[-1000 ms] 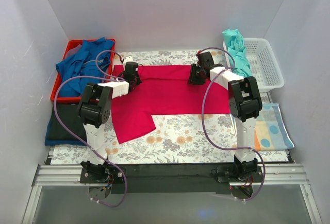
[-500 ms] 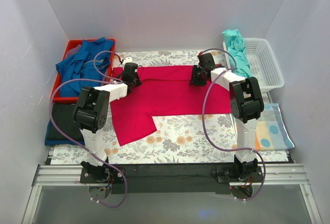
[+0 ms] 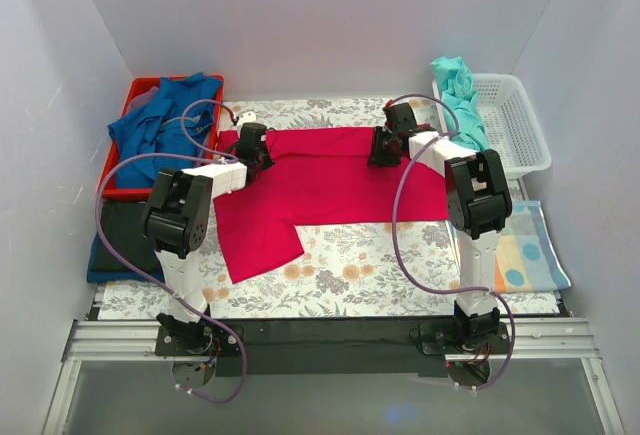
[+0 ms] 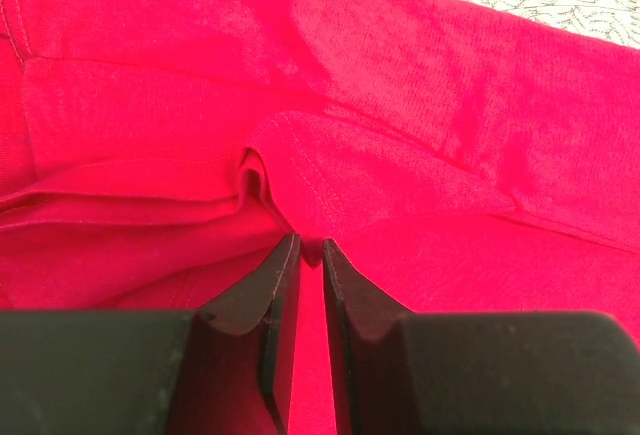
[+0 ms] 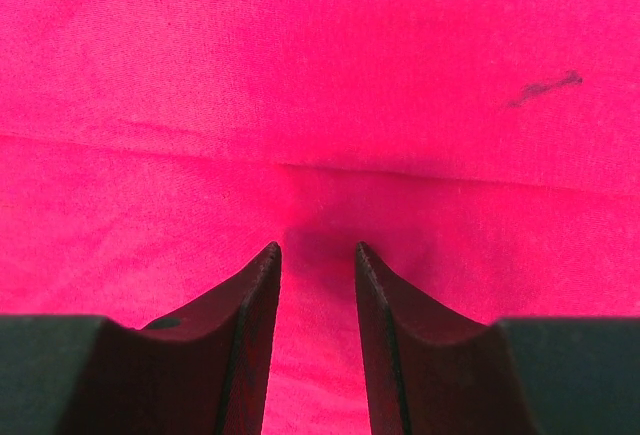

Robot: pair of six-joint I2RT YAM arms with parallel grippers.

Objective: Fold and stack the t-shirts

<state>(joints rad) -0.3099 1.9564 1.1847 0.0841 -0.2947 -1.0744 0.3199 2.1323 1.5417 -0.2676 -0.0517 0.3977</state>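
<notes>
Grippers are both working near the far edge of the crimson tee (image 3: 330,180), which is lying spread across the middle of the table (image 3: 350,275) with one sleeve trailing toward the near left. Taking it at two points well apart along that edge is, I judge, meant to let the cloth lift evenly and fold over toward the near side.

The left gripper (image 4: 310,255) is pinching a raised ridge of cloth beside a seam. Its jaws are standing almost together, with only a sliver of gap, and the fold is caught at the tips. The right gripper (image 5: 318,255) is pressing down where a crease is running across the tee. Its jaws are standing a little apart, with the cloth puckering slightly between them, and I cannot tell whether they are gripping it.

Seen from above, the left arm (image 3: 180,215) and right arm (image 3: 475,195) are reaching forward and angling inward, wrists tipping down to the cloth.

The teal tee (image 3: 458,95) is hanging over the basket (image 3: 515,125) rim, the blue tee (image 3: 160,120) is sitting heaped in the tray (image 3: 148,81), and the black tee (image 3: 125,233) is lying folded at the near left.
</notes>
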